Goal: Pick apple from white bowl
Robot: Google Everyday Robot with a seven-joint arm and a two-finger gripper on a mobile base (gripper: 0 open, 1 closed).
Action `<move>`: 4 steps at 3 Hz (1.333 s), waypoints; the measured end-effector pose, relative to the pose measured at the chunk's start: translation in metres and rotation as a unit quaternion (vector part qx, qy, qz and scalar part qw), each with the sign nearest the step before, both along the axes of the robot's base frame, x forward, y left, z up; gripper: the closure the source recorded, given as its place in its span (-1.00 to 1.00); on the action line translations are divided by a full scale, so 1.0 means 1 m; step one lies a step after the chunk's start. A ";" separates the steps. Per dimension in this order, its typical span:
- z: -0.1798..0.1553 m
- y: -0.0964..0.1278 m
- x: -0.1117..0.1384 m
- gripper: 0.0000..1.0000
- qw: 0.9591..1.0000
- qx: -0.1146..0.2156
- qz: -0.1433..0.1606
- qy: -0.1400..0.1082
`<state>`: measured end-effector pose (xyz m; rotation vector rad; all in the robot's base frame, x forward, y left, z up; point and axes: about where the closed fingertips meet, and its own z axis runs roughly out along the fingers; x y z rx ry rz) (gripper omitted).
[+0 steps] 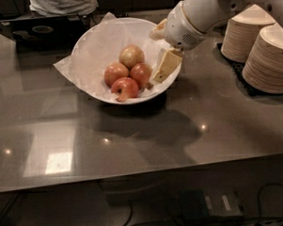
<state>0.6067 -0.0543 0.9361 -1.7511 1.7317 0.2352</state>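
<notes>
One deep red apple [140, 73] lay in the white bowl [145, 97], touching paler neighbours [116, 72]. Spread, the claw [160, 53] hung at the bowl's right rim, just beside that apple. Closing off-centre could pinch the paper lining [94, 46] or roll the apple away.

Dim o/h light; glare on table [227, 144] at 7 o'clock; shadow below white bowl [96, 51], gripper [160, 49] at its 3 o'clock.
</notes>
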 end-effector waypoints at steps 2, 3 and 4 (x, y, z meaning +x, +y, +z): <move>0.000 0.003 0.007 0.02 1.000 0.004 0.002 -0.002; -0.003 0.004 0.008 -0.26 1.000 0.006 0.002 0.001; -0.021 0.010 0.016 -0.34 1.000 0.006 0.008 0.016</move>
